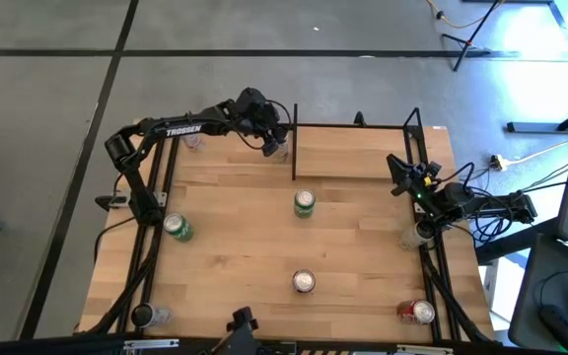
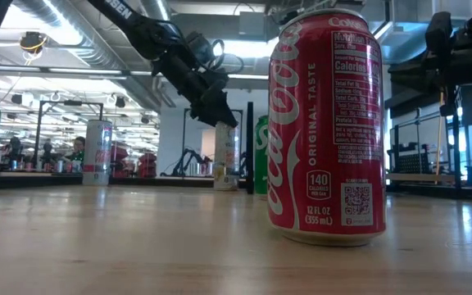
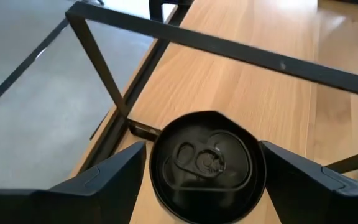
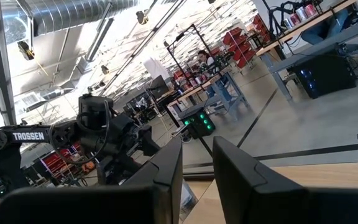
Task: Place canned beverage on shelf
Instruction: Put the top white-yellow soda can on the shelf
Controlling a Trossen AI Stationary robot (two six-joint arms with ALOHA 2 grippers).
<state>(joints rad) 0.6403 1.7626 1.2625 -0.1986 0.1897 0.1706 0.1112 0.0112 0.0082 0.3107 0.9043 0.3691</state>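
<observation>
Can [image 3: 205, 163] stands between the left gripper's [image 3: 202, 180] fingers, which clasp its sides, just beside the shelf [image 1: 353, 153] corner. Rigid but slippery and dentable, I judge; mid-body hold suits.

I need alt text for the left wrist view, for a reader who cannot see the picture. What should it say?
Seen from above, a dark can top with its pull tab sits between the left gripper's two dark fingers, which stand close on either side of it. Past the can lie the light-wood shelf, thin black metal bars and grey floor.
</observation>
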